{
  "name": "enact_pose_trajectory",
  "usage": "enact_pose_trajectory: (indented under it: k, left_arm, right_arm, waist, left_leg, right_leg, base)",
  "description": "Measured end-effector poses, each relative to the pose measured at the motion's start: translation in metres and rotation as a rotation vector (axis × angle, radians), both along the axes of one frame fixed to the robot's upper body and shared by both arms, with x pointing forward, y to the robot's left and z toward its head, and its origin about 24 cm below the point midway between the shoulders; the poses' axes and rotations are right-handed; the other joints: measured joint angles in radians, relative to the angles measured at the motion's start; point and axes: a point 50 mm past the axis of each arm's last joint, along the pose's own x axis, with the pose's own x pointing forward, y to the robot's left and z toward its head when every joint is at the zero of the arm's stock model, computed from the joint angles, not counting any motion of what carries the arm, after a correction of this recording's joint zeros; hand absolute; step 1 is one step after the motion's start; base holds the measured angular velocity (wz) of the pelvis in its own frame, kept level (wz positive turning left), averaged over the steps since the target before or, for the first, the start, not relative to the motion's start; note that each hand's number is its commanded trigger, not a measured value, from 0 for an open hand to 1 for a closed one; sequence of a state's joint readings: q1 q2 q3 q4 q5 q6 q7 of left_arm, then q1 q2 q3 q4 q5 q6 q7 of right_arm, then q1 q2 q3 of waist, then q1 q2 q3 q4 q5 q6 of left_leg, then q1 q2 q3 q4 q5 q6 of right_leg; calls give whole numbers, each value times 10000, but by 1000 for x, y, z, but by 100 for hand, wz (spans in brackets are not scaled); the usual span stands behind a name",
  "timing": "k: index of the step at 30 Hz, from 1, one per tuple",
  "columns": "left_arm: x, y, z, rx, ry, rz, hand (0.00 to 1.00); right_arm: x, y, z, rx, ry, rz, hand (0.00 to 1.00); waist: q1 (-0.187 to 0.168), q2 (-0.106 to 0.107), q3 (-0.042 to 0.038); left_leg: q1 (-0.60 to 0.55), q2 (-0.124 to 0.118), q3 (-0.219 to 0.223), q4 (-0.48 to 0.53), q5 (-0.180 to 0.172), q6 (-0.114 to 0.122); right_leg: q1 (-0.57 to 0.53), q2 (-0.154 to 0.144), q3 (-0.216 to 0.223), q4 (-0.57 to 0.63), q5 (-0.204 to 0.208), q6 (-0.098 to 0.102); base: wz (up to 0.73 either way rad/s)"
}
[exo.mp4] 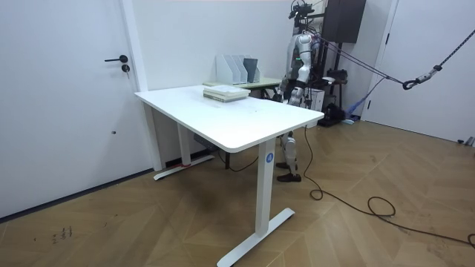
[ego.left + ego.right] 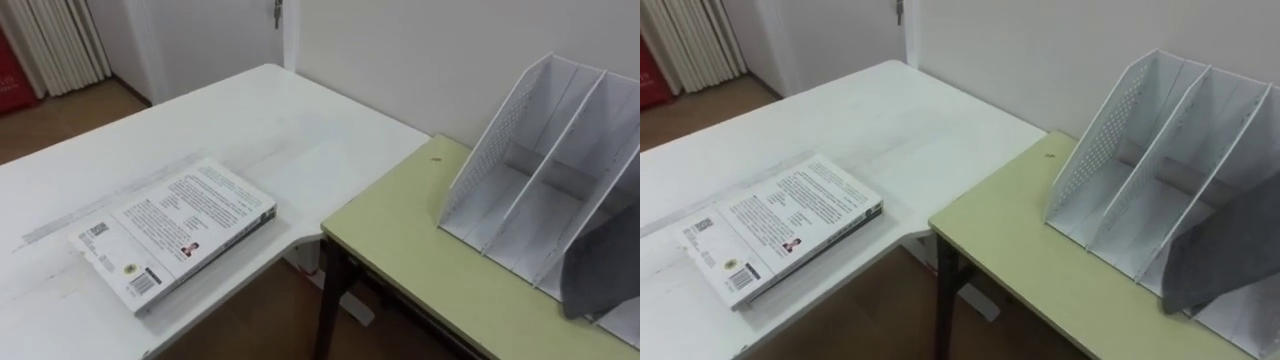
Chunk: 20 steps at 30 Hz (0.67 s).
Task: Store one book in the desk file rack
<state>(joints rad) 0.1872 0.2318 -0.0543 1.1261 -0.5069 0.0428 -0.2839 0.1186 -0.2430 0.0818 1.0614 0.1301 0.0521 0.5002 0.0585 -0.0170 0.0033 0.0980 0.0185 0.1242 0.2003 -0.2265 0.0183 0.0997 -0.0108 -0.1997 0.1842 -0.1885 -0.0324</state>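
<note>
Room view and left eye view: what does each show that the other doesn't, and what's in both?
Room view's own: the robot standing behind the white table, beside the yellow-green desk, and the table's tall front leg. Left eye view's own: the barcode on the white paperback book, the tiny holes in the white plastic file rack's side wall. Shared: table, book lying flat on it, desk, rack standing on the desk.

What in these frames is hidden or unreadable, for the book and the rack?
- File rack: both eye views' right edge cuts off its right end, so the last slots go unseen there.
- Slot behind the grey divider: the divider hides its inside in the eye views.
- Book: the cover lying face down on the white desk is hidden.
- Room view: book and rack are too small for detail.
</note>
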Motion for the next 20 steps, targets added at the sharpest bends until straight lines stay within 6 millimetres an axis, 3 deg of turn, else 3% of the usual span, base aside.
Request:
enact_pose_trajectory:
  k: [4, 12, 20]
  left_arm:
    - [-1, -3, -1, 115, 39, 107, 0]
    - [-4, -5, -3, 379, 271, 4, 0]
    - [-6, -4, -3, 491, 327, -81, 0]
  right_arm:
    - [-15, -2, -6, -173, 365, -1434, 0]
    - [-32, -3, -11, -873, 711, -3435, 0]
    - [-38, -4, -12, -1291, 878, -3879, 0]
  waist:
    - [-56, 4, 27]
    - [-340, 74, 7]
    - [-389, 65, -1]
  left_leg:
    - [4, -35, 10, -23, 1, 1]
    - [184, -105, -5, -149, 2, 3]
    - [211, -127, -25, -177, 3, 6]
  right_leg:
    - [13, -8, -27, -26, 2, 3]
    - [56, 16, 92, -159, -1, 27]
    - [65, -4, 86, -159, -4, 42]
  base:
    - [0]
    - [-3]
    - [0]
